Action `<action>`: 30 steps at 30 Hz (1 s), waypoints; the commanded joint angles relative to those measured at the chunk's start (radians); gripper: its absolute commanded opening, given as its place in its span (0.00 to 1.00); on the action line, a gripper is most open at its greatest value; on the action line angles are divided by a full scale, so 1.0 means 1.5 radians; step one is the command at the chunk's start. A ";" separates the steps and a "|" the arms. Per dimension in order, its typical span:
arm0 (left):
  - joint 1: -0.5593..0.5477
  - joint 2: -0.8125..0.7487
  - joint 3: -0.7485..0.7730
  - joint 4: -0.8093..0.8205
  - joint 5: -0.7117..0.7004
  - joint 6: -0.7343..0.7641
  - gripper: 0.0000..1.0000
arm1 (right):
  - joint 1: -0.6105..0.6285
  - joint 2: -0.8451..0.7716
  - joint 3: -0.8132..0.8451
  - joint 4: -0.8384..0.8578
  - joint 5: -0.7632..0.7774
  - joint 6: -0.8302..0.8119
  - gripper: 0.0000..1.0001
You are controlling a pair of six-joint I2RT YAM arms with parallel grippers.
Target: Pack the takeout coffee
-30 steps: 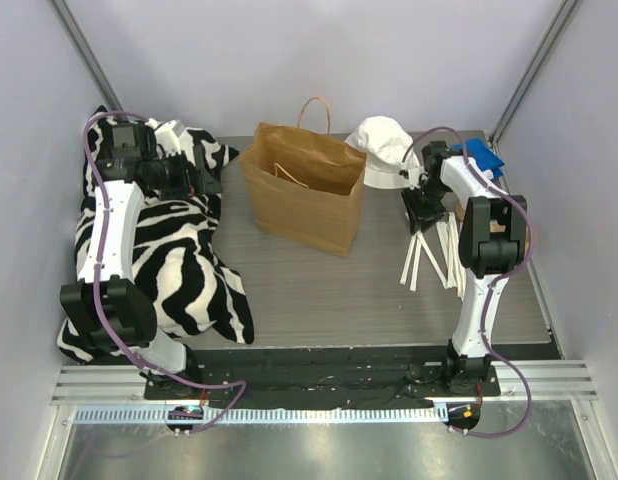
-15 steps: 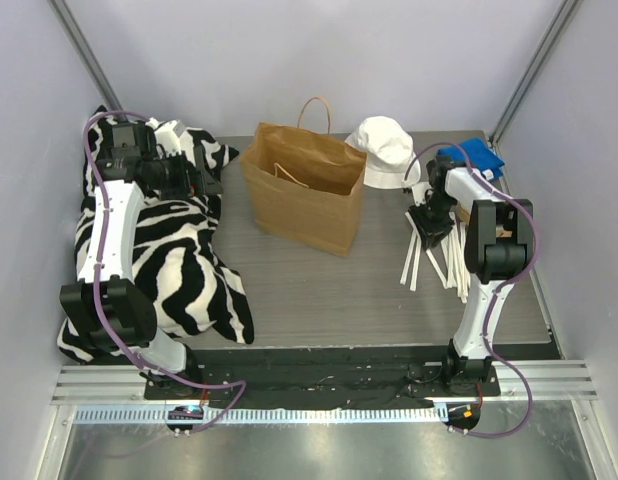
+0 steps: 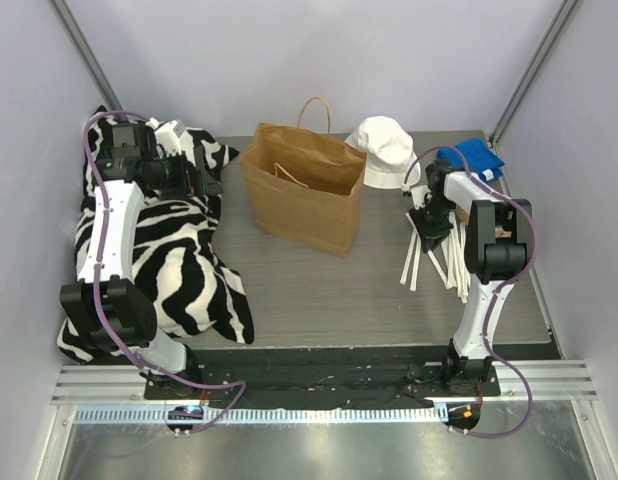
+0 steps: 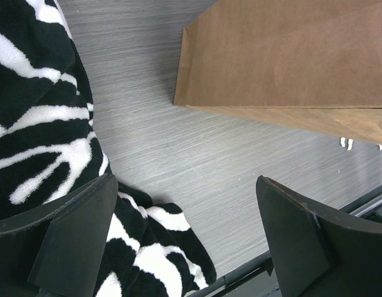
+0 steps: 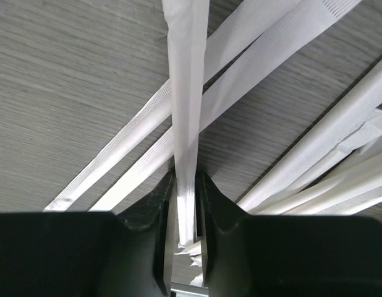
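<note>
The takeout coffee cup with its black lid does not show in any view. A brown paper bag stands open at the middle back; its side also shows in the left wrist view. My right gripper is down on the table among white paper-wrapped straws. In the right wrist view it is shut on one wrapped straw, which runs straight out between the jaws. My left gripper hangs open and empty over the edge of the zebra blanket, left of the bag; its jaws stand wide apart in the left wrist view.
A zebra-striped blanket covers the left side of the table and shows in the left wrist view. A white bucket hat lies behind the right arm, with a blue cloth at the back right. Walls close in on both sides.
My right gripper has moved from beside the white hat forward and down onto the pile of straws. The left arm has not moved.
</note>
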 commanded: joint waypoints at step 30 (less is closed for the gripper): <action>0.004 -0.018 0.013 -0.022 0.000 0.020 1.00 | 0.038 -0.003 -0.028 0.126 -0.159 0.289 0.01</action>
